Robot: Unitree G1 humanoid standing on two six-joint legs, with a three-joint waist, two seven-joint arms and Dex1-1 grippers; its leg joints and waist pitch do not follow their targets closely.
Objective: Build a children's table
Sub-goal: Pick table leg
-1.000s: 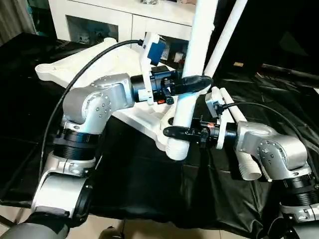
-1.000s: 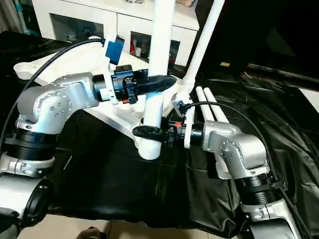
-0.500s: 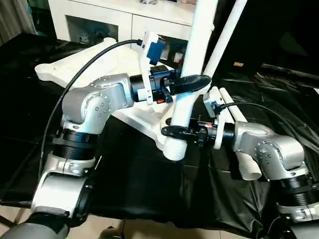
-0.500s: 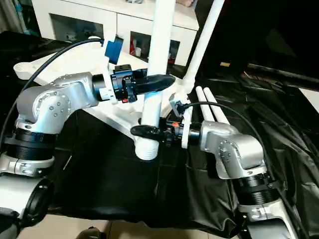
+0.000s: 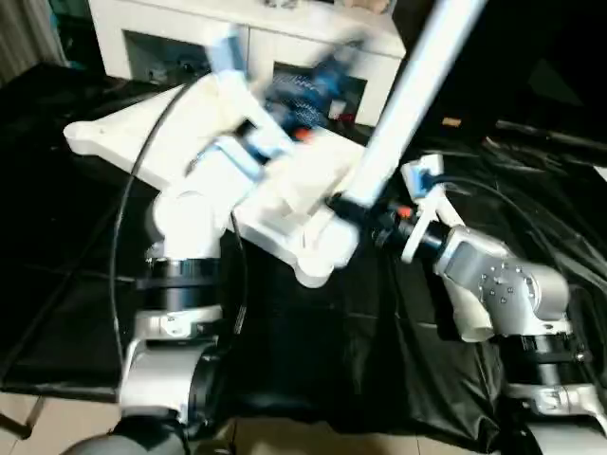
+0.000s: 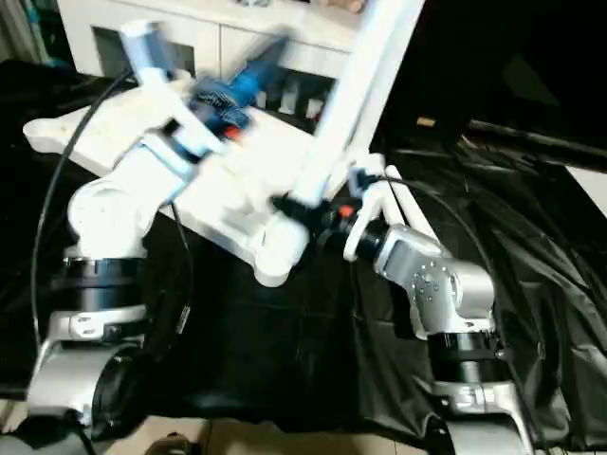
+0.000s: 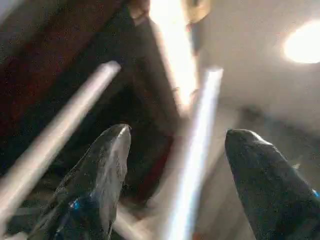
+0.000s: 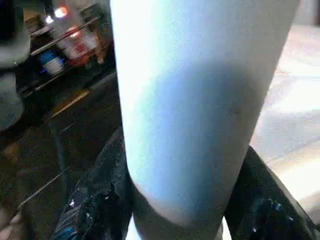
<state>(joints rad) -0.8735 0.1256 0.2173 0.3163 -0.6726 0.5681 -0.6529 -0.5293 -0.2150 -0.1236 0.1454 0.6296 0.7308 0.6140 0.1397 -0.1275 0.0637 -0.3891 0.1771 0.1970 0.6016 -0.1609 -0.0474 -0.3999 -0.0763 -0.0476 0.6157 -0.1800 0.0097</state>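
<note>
Right gripper [image 5: 353,210] clamped around the white leg [image 5: 403,118] at the table's [image 5: 142,128] corner socket, leg tilted, left gripper [image 7: 175,185] spread wide and holding nothing.

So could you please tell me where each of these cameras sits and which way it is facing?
Left eye view: on the head, looking forward and down at the children's table on black cloth; both silver forearms show.
Right eye view: beside it, same scene; the right gripper clamps a tilted leg.
Left wrist view: on the left wrist, along the spread, empty fingers of the left gripper.
Right wrist view: on the right wrist, close on that leg between its fingers.
Shared: both eye views and the right wrist view show the held leg.
</note>
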